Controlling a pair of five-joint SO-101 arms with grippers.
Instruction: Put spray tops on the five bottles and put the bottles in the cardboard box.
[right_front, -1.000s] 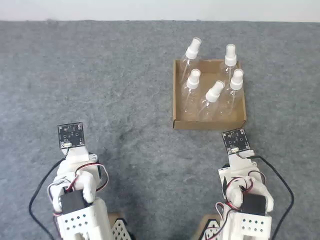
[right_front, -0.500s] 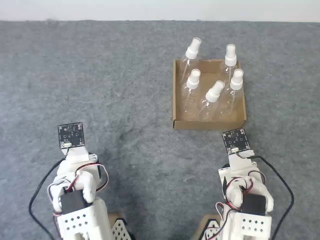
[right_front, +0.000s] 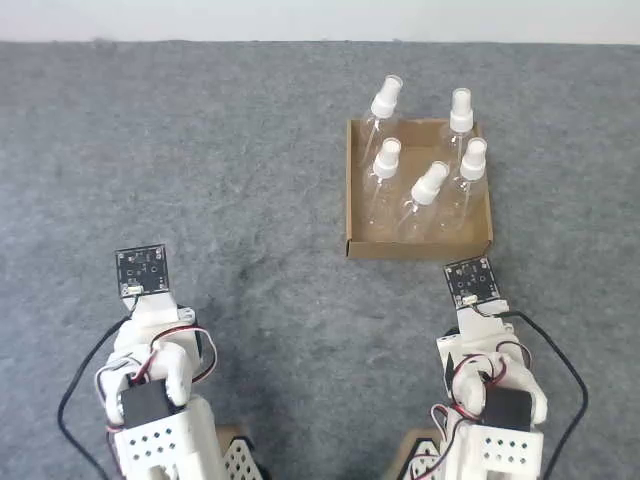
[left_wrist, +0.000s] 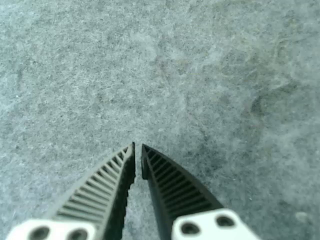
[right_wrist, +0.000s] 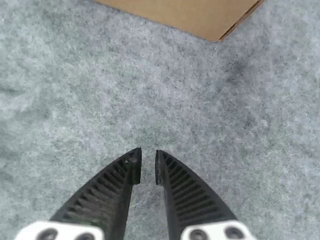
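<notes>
High view: cardboard box (right_front: 418, 249) on grey mat (right_front: 200, 150); white wall (right_front: 300, 18) behind.

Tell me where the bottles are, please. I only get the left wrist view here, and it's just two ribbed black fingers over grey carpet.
Observer: The high view has all five bottles standing in the cardboard box, on the right half of the grey carpet.
Operator: Do they have their spray tops on?
Observer: Yes, each one carries a white spray top.
Operator: Is the other arm holding anything?
Observer: No. The right gripper is shut on nothing, low over the carpet near a corner of the box.
</notes>
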